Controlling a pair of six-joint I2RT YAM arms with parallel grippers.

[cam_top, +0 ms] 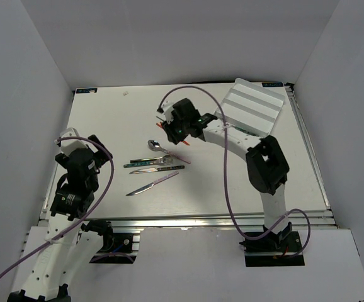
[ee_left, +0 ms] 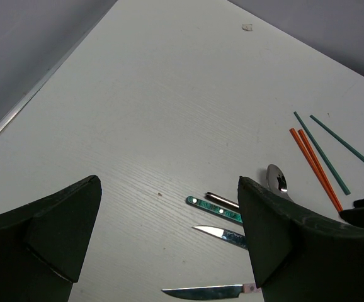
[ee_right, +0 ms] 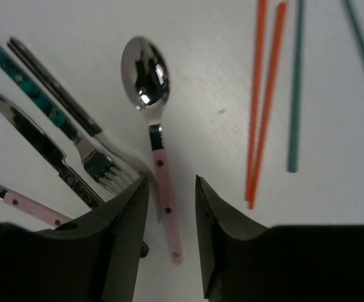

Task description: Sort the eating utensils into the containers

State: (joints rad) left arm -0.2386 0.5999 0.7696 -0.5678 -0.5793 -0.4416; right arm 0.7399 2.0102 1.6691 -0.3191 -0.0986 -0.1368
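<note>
pinch on the pink spoon handle: where it could slip

the right gripper (ee_right: 171, 187) is moving above the table (cam_top: 106, 119), not yet down around the pink handle of the spoon (ee_right: 158, 151). its jaws are standing narrowly apart, still well above the handle. a sliver of table is showing on both sides, so nothing is clamped yet. the left gripper (ee_left: 168, 207) is waiting at the left of the table with its jaws wide apart and nothing between them.

the spoon is lying flat, bowl pointing away from the right gripper. the fork (ee_right: 100, 167) is lying just beside its handle, and the orange chopsticks (ee_right: 257, 107) and green chopsticks (ee_right: 294, 88) are lying near on the other side. the white tray (cam_top: 251, 104) is sitting well apart, at the far right corner.

several things could be going wrong from here:

- the handle is thin and flat on the surface. if the fingertips are riding too high they could close over it and come up bare; too low, and they could be scraping the table.
- the handle is sitting nearer one jaw than the other, so the squeeze may push it sideways and swivel the spoon.
- that same jaw could come down right by the fork tines and may nudge or trap them.
- the grip may land toward the handle's tail, so the heavier bowl is likely to droop on the way to the tray.
</note>
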